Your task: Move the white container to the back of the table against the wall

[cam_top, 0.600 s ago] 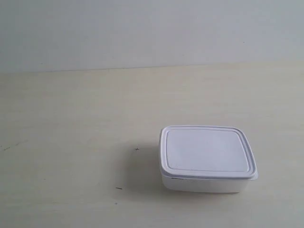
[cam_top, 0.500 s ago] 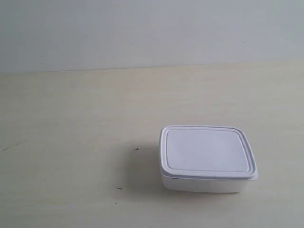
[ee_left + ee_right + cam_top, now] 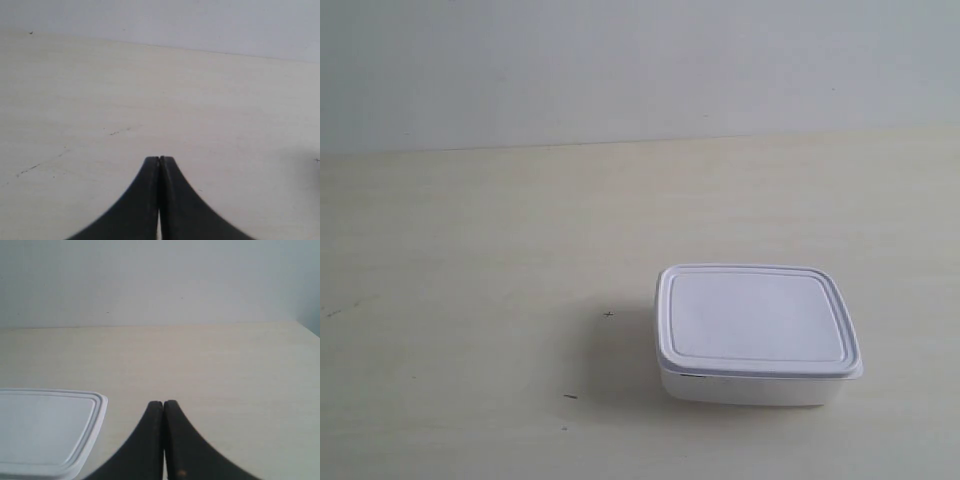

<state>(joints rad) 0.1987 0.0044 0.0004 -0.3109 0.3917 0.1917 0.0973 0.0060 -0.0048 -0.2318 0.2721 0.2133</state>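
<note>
Sitting lidded on the table (image 3: 470, 250), the white container (image 3: 757, 333) hides its contents — it lies near the right gripper (image 3: 163, 403), to one side of the closed jaws and not touching them. Pale wood-grain runs ahead of both grippers to the plain wall (image 3: 620, 70), well beyond the container. The left gripper (image 3: 159, 159) hovers over the table, jaws pressed together, gripping nothing.

The white container (image 3: 45, 432) runs off the right wrist view's edge

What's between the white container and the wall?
Just bare table, per the exterior view: nothing stands between the white container and the wall.
</note>
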